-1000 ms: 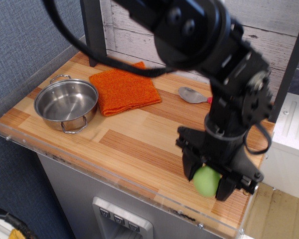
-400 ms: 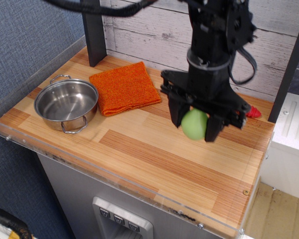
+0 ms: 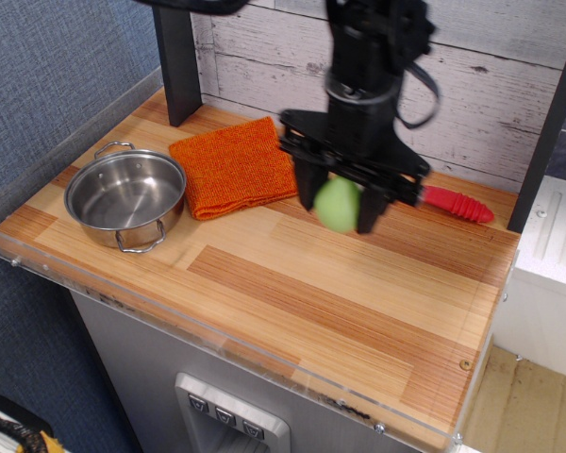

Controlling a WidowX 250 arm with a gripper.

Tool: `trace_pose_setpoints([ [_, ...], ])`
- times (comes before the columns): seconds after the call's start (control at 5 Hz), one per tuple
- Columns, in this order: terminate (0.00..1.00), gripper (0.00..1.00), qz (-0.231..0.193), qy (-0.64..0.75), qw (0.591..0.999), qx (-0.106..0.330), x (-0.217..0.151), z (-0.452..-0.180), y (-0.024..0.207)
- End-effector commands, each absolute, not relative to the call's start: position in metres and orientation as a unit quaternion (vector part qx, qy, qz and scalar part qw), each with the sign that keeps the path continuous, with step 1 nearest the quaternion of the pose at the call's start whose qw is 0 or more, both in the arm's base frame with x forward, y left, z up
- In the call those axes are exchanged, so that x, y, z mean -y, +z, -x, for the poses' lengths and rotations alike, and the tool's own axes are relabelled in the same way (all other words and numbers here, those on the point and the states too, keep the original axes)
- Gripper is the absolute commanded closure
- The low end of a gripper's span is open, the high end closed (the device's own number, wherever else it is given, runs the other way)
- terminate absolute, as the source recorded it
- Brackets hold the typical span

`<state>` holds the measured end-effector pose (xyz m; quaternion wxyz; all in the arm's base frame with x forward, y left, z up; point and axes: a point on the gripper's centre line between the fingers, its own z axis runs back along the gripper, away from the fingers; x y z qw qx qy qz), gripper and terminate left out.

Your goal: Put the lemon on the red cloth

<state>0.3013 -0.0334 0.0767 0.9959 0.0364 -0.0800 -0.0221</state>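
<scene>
The lemon [image 3: 338, 205], a smooth yellow-green fruit, is held between the two black fingers of my gripper [image 3: 339, 206], which is shut on it above the wooden table. The red cloth [image 3: 234, 165], an orange-red ribbed square, lies flat at the back left of the table. The gripper with the lemon is just right of the cloth's right edge, lifted off the surface.
A steel pot [image 3: 125, 196] with two handles stands at the left, in front of the cloth. A red spoon handle [image 3: 457, 204] pokes out right of the gripper. A dark post [image 3: 176, 57] rises at the back left. A clear plastic rim [image 3: 217, 332] runs along the table's front edge.
The gripper has carried the lemon from the front right corner up and to the back left, ending close to the cloth's right edge. The spoon's bowl is now hidden behind the arm.
</scene>
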Motion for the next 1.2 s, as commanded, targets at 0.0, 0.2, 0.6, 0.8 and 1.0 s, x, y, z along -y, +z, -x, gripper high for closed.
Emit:
trace_pose_setpoints([
  [0.0, 0.0, 1.0, -0.052, 0.016, 0.993, 0.106, -0.011, -0.325, 0.085],
  [0.2, 0.0, 1.0, -0.061, 0.041, 0.991, 0.113, -0.039, -0.335, 0.084],
  [0.6, 0.0, 1.0, -0.086, 0.09, 0.986, 0.114, -0.092, -0.35, 0.068],
  [0.8, 0.0, 1.0, -0.085, 0.108, 0.984, 0.112, -0.105, -0.358, 0.051],
  [1.0, 0.0, 1.0, -0.078, 0.117, 0.983, 0.12, -0.112, -0.36, 0.045],
])
